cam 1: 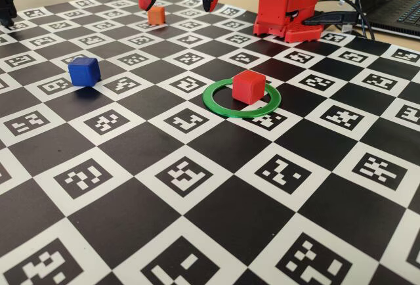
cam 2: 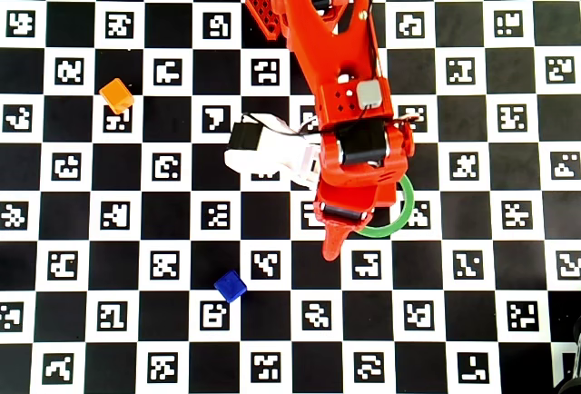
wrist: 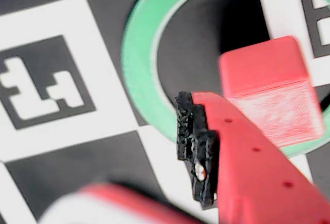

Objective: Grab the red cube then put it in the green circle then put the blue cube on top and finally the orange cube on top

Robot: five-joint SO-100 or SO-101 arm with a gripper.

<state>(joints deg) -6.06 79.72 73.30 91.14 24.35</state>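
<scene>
Red cube [cam 1: 249, 86] inside green circle [cam 1: 216, 102] — jaws apart

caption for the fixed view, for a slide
Red cube sits inside the green circle; blue cube and orange cube wait apart.

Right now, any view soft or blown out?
Wrist view: soft throughout, red cube and gripper finger blurred. Fixed view: sharp on the cubes, near board edge slightly soft. Overhead view: sharp, white squares bright, arm hides the red cube.
</scene>
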